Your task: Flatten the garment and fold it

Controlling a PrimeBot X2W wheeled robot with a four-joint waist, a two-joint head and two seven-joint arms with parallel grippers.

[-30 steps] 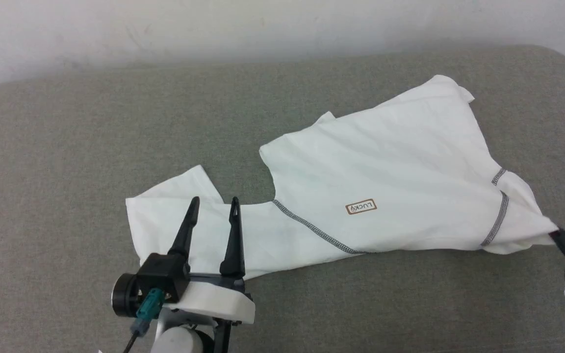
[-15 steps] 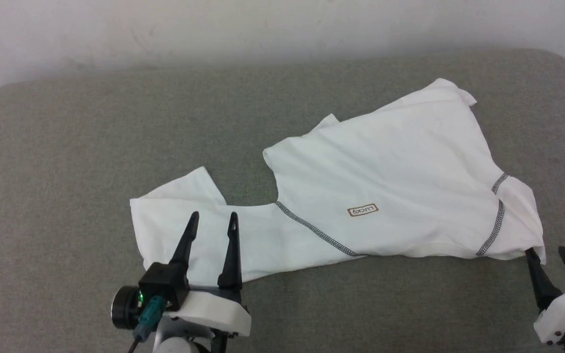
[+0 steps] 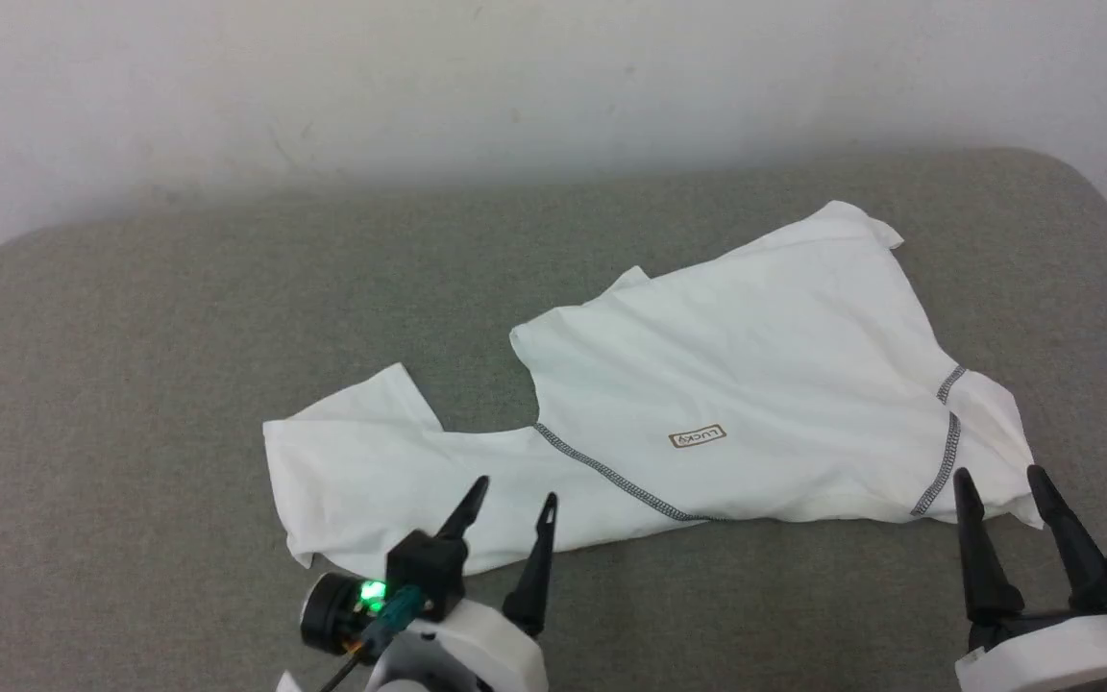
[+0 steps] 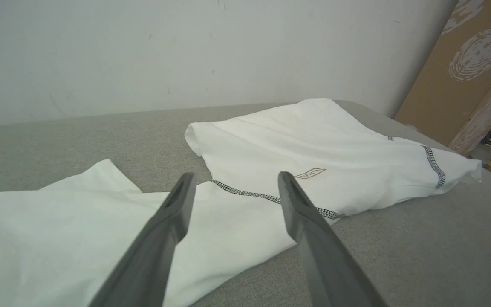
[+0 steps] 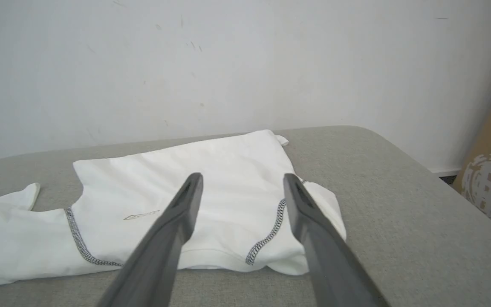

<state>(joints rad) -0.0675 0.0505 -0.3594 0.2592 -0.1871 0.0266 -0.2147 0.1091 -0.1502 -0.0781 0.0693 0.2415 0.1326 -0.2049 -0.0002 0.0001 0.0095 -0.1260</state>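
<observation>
Left gripper (image 3: 515, 490), right gripper (image 3: 996, 472): fingers wide apart, empty. Garment (image 3: 755, 384) skewed mid-frame; pinching two layers would bunch it.

One garment (image 3: 755, 384), one cushion (image 3: 131, 384), two grippers, left gripper (image 3: 515, 488), right gripper (image 3: 996, 471)

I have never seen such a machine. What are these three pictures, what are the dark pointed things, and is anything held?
This is a robot with two arms; each ends in a gripper, a clamp with two long dark fingers. One picture comes from a camera on its head, looking down: the left gripper is at the bottom, the right gripper at the lower right. The other two come from cameras on the wrists, each looking along its own fingers. On the grey padded surface lies a white T-shirt, partly spread, wrinkled and not yet folded. Both grippers are open and hold nothing.
</observation>
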